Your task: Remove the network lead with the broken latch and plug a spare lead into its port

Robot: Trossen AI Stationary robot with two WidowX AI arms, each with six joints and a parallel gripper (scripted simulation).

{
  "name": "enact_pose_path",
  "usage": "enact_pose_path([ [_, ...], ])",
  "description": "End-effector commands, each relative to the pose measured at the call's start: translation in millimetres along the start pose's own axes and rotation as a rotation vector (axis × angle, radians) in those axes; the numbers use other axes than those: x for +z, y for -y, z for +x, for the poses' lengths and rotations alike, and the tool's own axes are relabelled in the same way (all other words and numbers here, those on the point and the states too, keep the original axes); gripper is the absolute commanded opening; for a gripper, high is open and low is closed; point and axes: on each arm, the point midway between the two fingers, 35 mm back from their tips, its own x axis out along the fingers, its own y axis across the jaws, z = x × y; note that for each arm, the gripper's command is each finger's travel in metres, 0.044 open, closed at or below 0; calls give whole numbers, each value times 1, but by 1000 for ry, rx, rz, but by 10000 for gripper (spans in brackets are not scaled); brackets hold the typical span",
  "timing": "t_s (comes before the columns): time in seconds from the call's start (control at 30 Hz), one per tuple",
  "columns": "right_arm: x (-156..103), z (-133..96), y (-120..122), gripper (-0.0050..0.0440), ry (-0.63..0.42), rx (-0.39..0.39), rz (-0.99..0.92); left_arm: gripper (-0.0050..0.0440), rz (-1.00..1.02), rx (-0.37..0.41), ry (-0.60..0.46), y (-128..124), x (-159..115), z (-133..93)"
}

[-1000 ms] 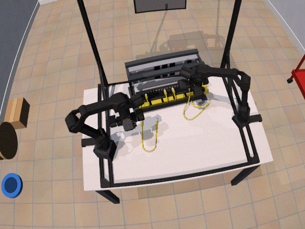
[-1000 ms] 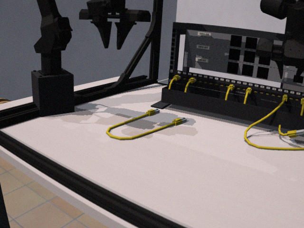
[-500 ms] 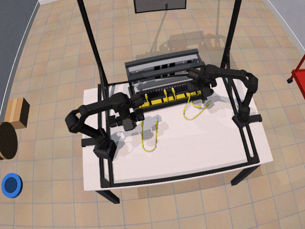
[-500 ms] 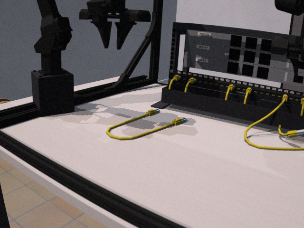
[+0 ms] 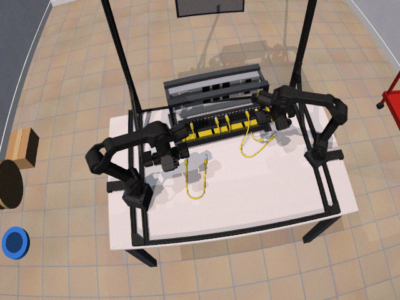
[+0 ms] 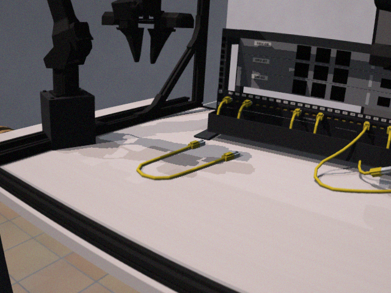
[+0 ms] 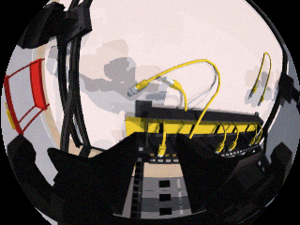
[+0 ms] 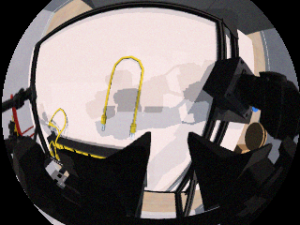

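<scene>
The patch panel [image 5: 222, 124] with its yellow strip stands at the foot of the grey rack [image 5: 216, 87]. Several short yellow leads [image 6: 296, 112] sit in its ports. A long yellow lead [image 5: 247, 147] stands with one end in a port [image 6: 366, 125] and loops over the table. A loose plug on a short lead [image 6: 376, 171] lies in front of the panel. A U-shaped spare lead [image 5: 195, 180] lies flat on the table and also shows in the right wrist view [image 8: 126, 88]. My left gripper [image 5: 281, 123] [image 7: 157, 137] hovers above the panel's end, open and empty. My right gripper [image 6: 143, 53] hangs high over the table's other side, open and empty.
A black frame with tall posts [image 5: 119, 54] rims the table. The arm bases [image 5: 137, 194] [image 5: 318, 155] stand on its side rails. A red cart [image 5: 390, 97], a cardboard box [image 5: 22, 147] and a blue disc [image 5: 15, 242] stand on the floor.
</scene>
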Motion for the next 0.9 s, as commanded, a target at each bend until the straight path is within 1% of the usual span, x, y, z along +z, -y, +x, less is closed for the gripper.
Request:
enact_pose_path([
  [0.0, 0, 0, 0, 176, 0, 0, 0, 176, 2, 2, 5, -2, 2, 0],
  [0.1, 0, 0, 0, 176, 0, 0, 0, 176, 2, 2, 5, -2, 2, 0],
  [0.13, 0, 0, 0, 176, 0, 0, 0, 176, 6, 1, 102, -40, 42, -19],
  [0.67, 0, 0, 0, 176, 0, 0, 0, 176, 6, 1, 102, -40, 42, -19],
  [0.7, 0, 0, 0, 176, 0, 0, 0, 176, 12, 1, 199, -78, 82, -38],
  [0.87, 0, 0, 0, 176, 0, 0, 0, 176, 12, 1, 199, -78, 82, -38],
])
